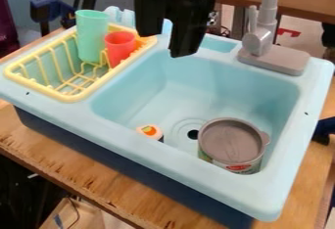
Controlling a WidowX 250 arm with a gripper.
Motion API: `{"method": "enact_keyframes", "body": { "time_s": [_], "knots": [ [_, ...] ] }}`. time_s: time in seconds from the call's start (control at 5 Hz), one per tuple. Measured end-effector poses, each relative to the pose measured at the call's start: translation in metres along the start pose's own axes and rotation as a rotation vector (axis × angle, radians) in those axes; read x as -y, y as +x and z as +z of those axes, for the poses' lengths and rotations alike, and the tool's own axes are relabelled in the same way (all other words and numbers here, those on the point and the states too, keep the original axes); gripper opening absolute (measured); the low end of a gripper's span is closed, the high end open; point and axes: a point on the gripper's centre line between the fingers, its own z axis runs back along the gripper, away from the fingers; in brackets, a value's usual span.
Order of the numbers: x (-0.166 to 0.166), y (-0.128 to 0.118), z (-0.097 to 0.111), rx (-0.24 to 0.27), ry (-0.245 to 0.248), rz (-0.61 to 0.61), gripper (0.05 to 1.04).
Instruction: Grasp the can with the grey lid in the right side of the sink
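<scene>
Wooden table (91, 180), blue toy sink (278, 194), yellow rack (80, 96), cups inside, grey faucet (259, 39)

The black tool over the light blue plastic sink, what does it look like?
The black tool has two thick, blocky fingers with blunt ends, joined to a wider, angular body of the same black. Its surface looks plain: I can make out no lettering, coloured markings or cables on it.
</scene>
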Motion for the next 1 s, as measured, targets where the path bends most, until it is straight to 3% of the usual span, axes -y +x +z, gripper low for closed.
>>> {"method": "enact_keyframes", "body": {
  "time_s": [0.2,0.4,0.8,1.0],
  "knots": [
    [0.001,0.001,-0.007,-0.028,-0.009,-0.001,0.997],
    [0.011,0.001,-0.019,-0.044,-0.049,0.010,0.997],
    [0.044,-0.004,-0.023,-0.092,-0.084,-0.038,0.997],
    [0.055,-0.007,-0.030,-0.145,-0.123,-0.048,0.997]
  ]
}}
